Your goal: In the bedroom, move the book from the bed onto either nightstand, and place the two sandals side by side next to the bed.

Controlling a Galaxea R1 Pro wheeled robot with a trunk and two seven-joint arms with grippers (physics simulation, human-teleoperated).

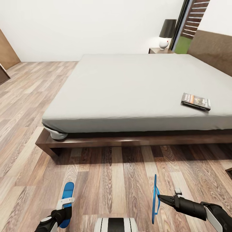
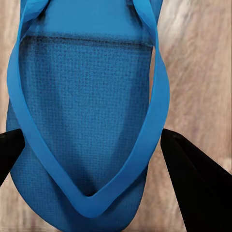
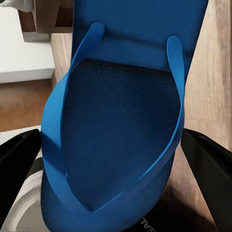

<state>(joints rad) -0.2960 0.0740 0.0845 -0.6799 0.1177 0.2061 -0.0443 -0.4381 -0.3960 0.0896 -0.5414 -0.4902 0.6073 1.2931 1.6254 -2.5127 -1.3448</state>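
Observation:
The book (image 1: 196,101) lies on the right side of the bed's grey mattress (image 1: 129,90), near the headboard. A dark nightstand (image 1: 160,50) stands beyond the bed's far side. My left gripper (image 1: 66,206) is shut on one blue sandal (image 1: 68,192), held flat and low over the floor. In the left wrist view its black fingers (image 2: 193,183) press both edges of that sandal (image 2: 87,111). My right gripper (image 1: 161,197) is shut on the other sandal (image 1: 155,199), which stands on edge above the floor. The right wrist view shows that sandal (image 3: 121,125) between the fingers (image 3: 208,169).
A lamp (image 1: 167,32) with a black shade sits on the nightstand. The bed's brown wood frame (image 1: 135,140) runs across in front of me, with open plank floor (image 1: 112,174) between it and the grippers. A window (image 1: 190,22) is at the back right.

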